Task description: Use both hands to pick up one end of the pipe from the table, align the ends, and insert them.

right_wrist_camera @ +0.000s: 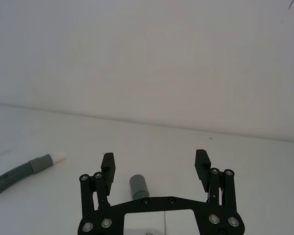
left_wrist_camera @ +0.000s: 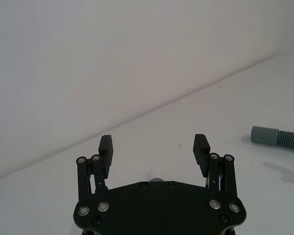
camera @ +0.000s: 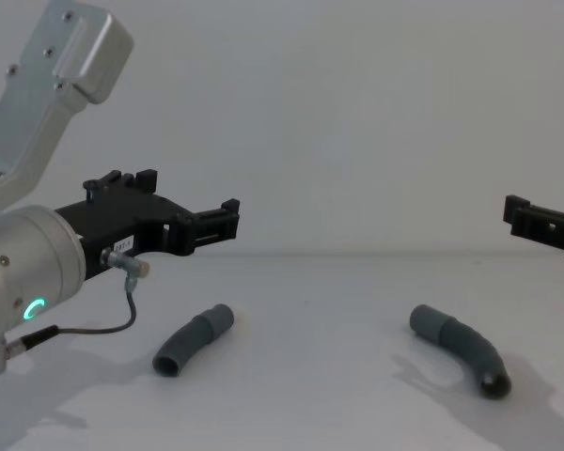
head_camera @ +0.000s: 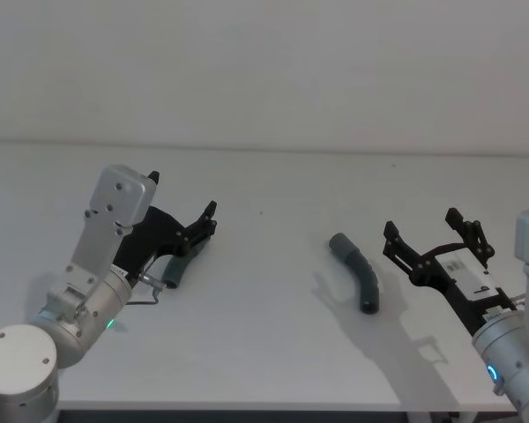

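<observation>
Left pipe piece point(camera: 193, 340) and right pipe piece point(camera: 456, 346): dark grey, ribbed mid-sections, smooth cuffs. Left tool point(left_wrist_camera: 154, 146) and right tool point(right_wrist_camera: 154, 161): matte black (silver pivot screws point(left_wrist_camera: 104, 206)). Counter point(head_camera: 273, 352): plain white. Left arm point(camera: 23, 258): silver, green ring light point(camera: 36, 306). Right arm point(head_camera: 514, 342): silver, blue ring light point(head_camera: 494, 374).

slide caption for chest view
Left gripper and right gripper hover near left hose piece and right hose piece on table

Plain pale wall point(head_camera: 264, 62) behind white table point(head_camera: 264, 352)
</observation>
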